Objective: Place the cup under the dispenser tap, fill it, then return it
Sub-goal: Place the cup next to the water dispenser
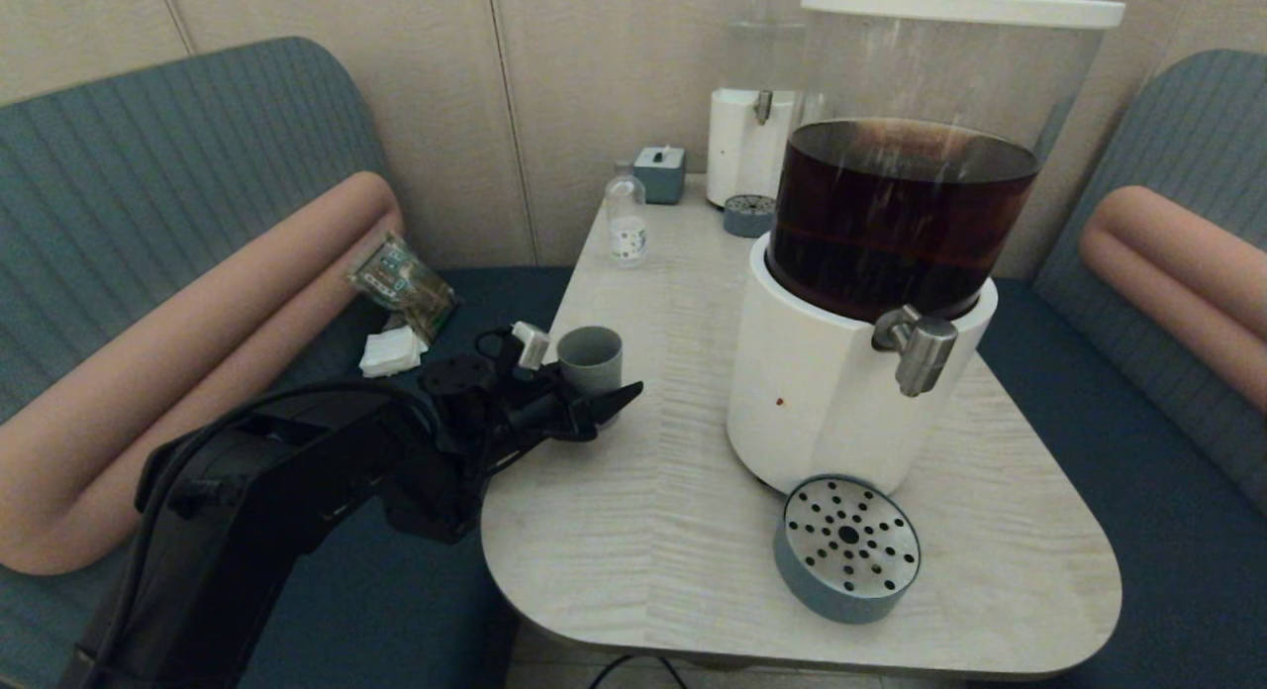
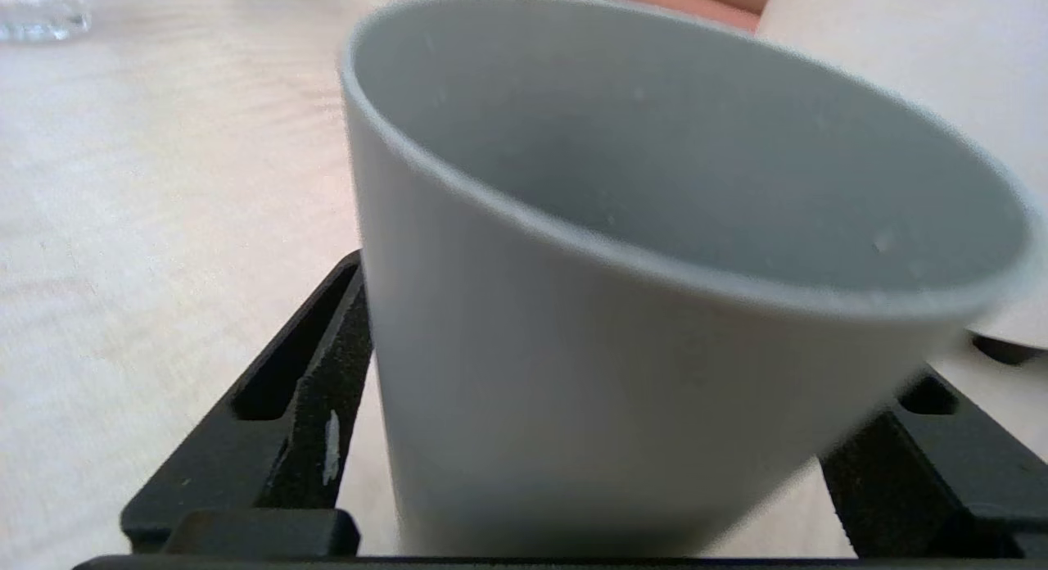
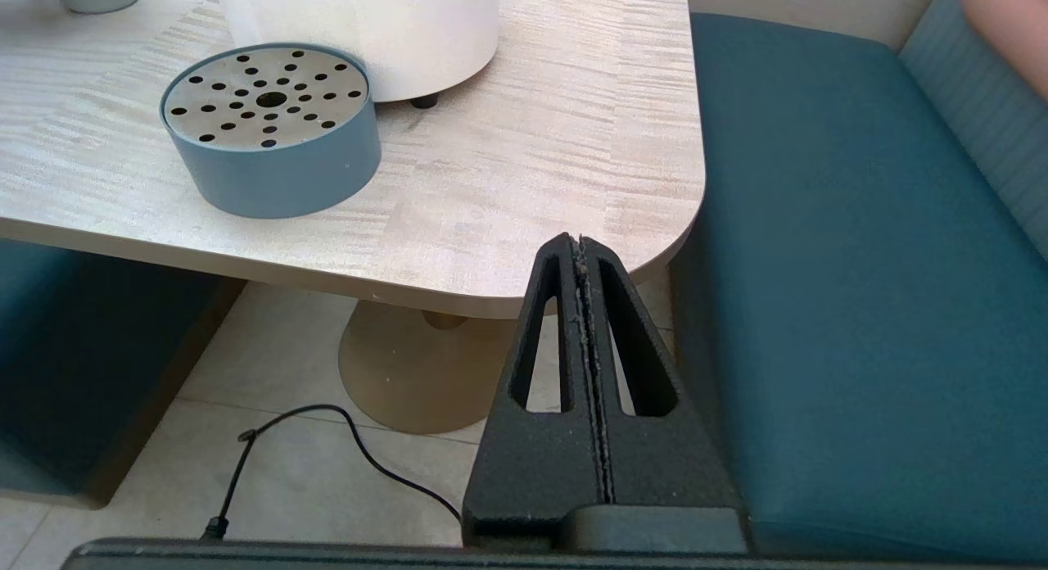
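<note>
Here, the left gripper point(image 1: 594, 404) had its fingers point(image 2: 311, 390) spread around the cup point(image 1: 590, 358) near the table's point(image 1: 653, 531) left edge; the right gripper point(image 3: 581, 251), pressed together, hung off its front-right corner.

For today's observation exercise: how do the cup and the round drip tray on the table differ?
The cup is tall, tapered and open-topped; the drip tray is low, wide and capped with perforated metal. The cup sits between the left gripper fingers; the tray stands free below the tap. Both are grey-blue.
</note>
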